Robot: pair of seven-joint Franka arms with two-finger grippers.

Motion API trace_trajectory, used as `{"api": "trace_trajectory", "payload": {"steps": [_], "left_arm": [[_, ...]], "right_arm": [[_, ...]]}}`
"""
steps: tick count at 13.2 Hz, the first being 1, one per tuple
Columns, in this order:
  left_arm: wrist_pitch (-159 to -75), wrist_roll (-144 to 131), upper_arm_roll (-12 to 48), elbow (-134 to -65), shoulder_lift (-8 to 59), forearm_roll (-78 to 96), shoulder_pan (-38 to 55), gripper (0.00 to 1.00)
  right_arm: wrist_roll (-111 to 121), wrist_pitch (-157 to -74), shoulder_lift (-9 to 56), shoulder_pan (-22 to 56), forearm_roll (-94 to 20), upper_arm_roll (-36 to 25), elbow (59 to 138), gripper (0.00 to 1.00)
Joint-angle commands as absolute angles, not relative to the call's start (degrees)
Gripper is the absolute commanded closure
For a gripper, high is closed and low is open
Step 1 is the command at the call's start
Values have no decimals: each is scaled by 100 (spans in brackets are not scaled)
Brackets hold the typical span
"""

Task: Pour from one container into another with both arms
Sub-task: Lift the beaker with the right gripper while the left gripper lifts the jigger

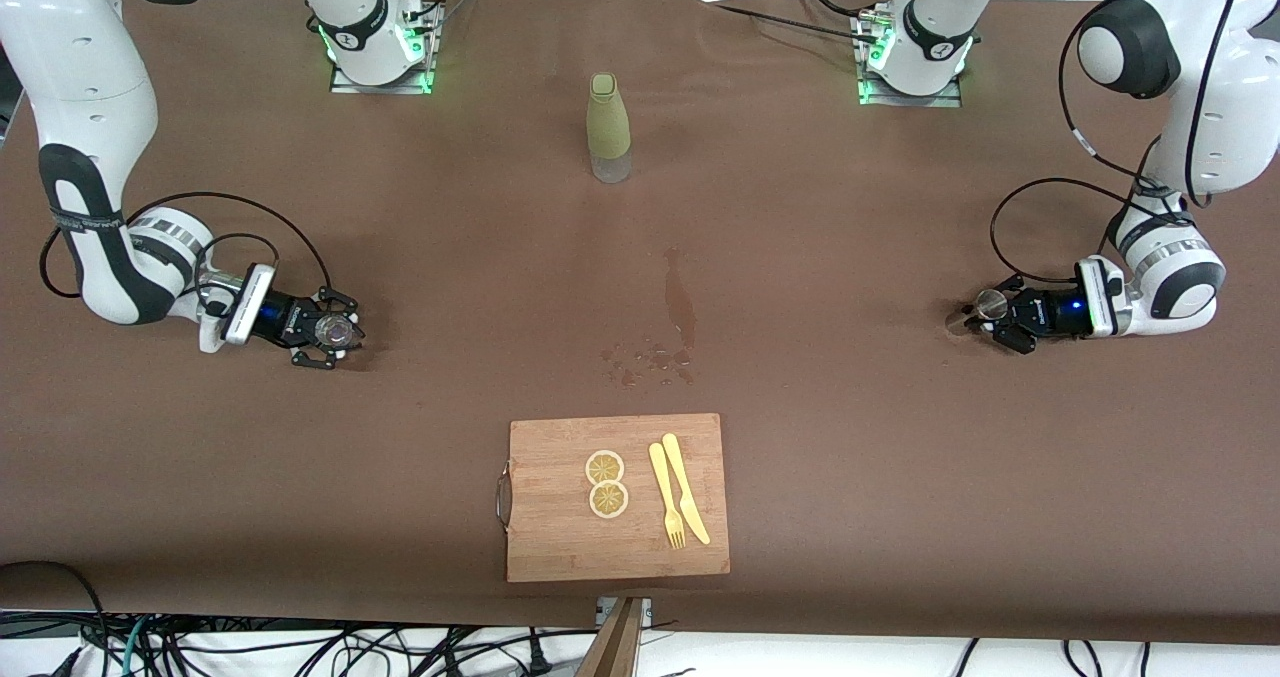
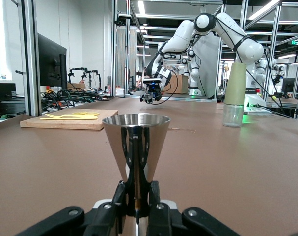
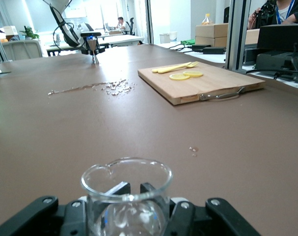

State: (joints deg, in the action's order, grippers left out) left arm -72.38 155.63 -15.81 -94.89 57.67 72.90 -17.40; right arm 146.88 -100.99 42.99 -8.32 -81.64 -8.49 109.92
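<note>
A small clear glass beaker (image 3: 126, 196) with a pouring lip sits between the fingers of my right gripper (image 3: 134, 191), which is closing on it. In the front view this right gripper (image 1: 335, 333) hangs low over the table at the right arm's end. My left gripper (image 2: 137, 191) is shut on the narrow stem of a shiny steel cone cup (image 2: 136, 140), held upright. The front view places the left gripper (image 1: 990, 317) and its steel cone cup (image 1: 991, 303) low over the table at the left arm's end.
An olive-green bottle (image 1: 609, 127) with a clear base stands mid-table near the bases. A wet streak with droplets (image 1: 680, 307) lies on the brown cloth. Nearer the camera is a wooden cutting board (image 1: 545, 537) with two lemon slices (image 1: 606, 483), a yellow fork (image 1: 666, 497) and knife (image 1: 686, 489).
</note>
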Motion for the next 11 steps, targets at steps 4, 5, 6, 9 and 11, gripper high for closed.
{"api": "trace_trajectory", "payload": {"steps": [4,5,6,9,11], "left_arm": [[-7057,15180,-1425,-9220,5714,7400,-1021,100],[-7084,15022,-1259,-9194,5669,7426,-898,100],[-7136,14847,-1083,-9072,5660,7496,-749,100],[-7776,14258,-626,-8983,5651,7848,-423,100],[-8408,14054,-143,-8965,5643,8216,-256,100]], "right_arm": [[13949,-10212,4219,-774,-8463,-642,10653,82],[13835,-10343,4210,-678,-8507,-642,10574,83],[13643,-10406,4210,-564,-8586,-642,10512,84],[13308,-10940,4122,-168,-8990,-642,10459,84],[13105,-11353,4035,209,-9376,-642,10459,84]]}}
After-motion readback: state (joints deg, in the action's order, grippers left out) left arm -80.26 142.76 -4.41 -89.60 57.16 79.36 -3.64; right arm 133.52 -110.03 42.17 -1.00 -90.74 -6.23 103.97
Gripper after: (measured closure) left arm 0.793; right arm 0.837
